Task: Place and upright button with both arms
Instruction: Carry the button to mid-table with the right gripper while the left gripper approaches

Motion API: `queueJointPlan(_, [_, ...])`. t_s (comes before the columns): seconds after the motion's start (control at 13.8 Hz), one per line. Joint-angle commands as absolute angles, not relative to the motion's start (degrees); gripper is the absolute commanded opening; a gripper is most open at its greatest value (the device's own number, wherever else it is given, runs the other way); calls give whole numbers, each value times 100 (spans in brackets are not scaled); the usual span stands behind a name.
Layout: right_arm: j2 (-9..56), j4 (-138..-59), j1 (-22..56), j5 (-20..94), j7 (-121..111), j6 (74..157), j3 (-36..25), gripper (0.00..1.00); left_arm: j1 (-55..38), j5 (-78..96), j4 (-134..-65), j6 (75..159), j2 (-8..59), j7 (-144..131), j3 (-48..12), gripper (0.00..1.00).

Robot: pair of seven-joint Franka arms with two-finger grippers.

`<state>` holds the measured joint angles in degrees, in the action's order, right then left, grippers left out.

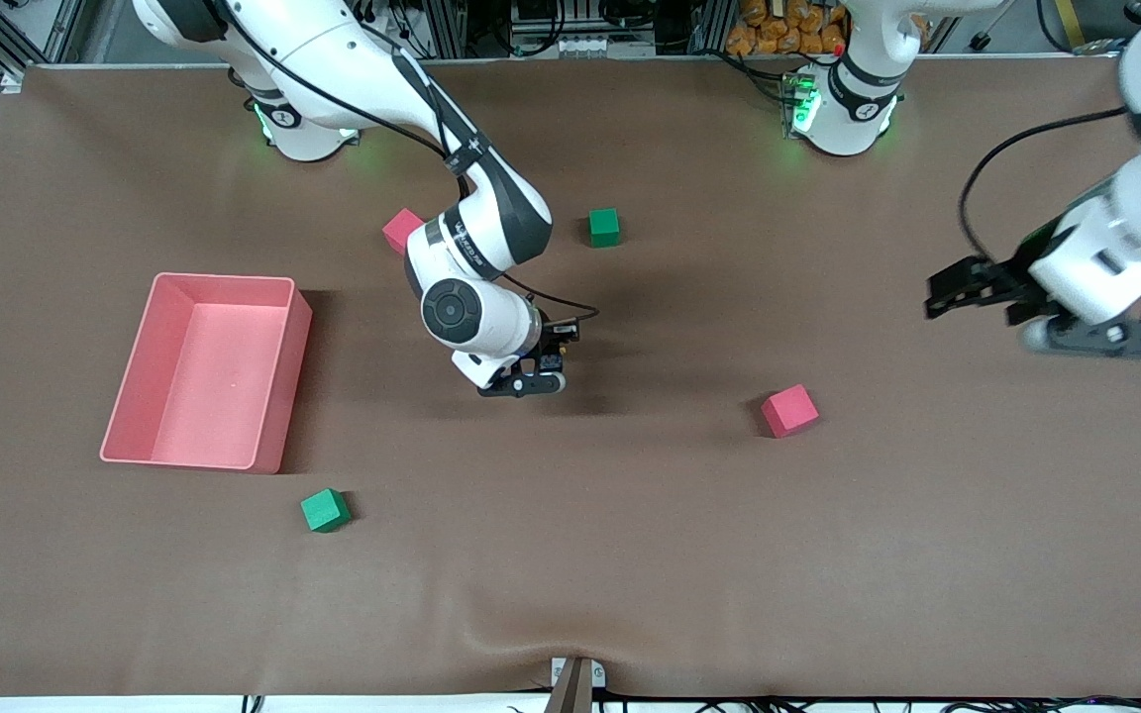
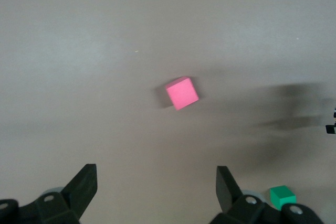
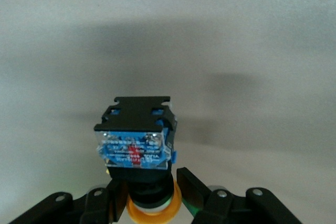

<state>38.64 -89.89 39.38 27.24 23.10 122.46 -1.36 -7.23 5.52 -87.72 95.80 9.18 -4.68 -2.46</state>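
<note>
1. Across the brown surface (image 1: 630, 574) the two white arms reach from their bases: the right arm (image 1: 412, 109) bends down over the middle, while the left arm (image 1: 1125, 238) hangs over its own end of the surface.
2. Toward the right arm's end lies an open pink bin (image 1: 278, 381).
3. The left gripper (image 2: 155, 192) hovers in the air with its fingers (image 2: 84, 184) spread wide and nothing between them; in its wrist view a pink cube (image 2: 182, 93) lies on the surface below.
4. The right gripper (image 3: 149, 195) is low over the middle of the surface, its fingers (image 3: 191, 190) pinching the button (image 3: 137, 140).
5. The button sits between those fingers with its round orange-yellow cap (image 3: 155, 213) nearest the gripper and its black blocky body sticking out past the fingertips; the blue labelled face of the body shows in the right wrist view.
6. Four small cubes lie apart on the surface: a red cube (image 1: 789, 410) toward the left arm's end, a second red cube (image 1: 400, 230) just beside the right arm's wrist, a green cube (image 1: 604, 227) near it, and another green cube (image 1: 325, 510) nearer the front camera than the bin.
</note>
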Motion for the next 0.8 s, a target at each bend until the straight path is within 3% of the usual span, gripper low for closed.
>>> queueJointPlan(0.0, [4130,-8877,3990,2900,2496,12217,-193,1,-773,650,-8728,9887,1247,-475,-255,100])
queueJointPlan(0.36, [4420,-8859,4148,3190,2514,12410,-202,1,-1019,659,-8806,10396,1538,-1000,-255,100])
queueJointPlan(0.73, [4640,-8842,4183,3199,2505,12734,-202,16,-1415,589,-8798,10801,1801,-2161,-246,100])
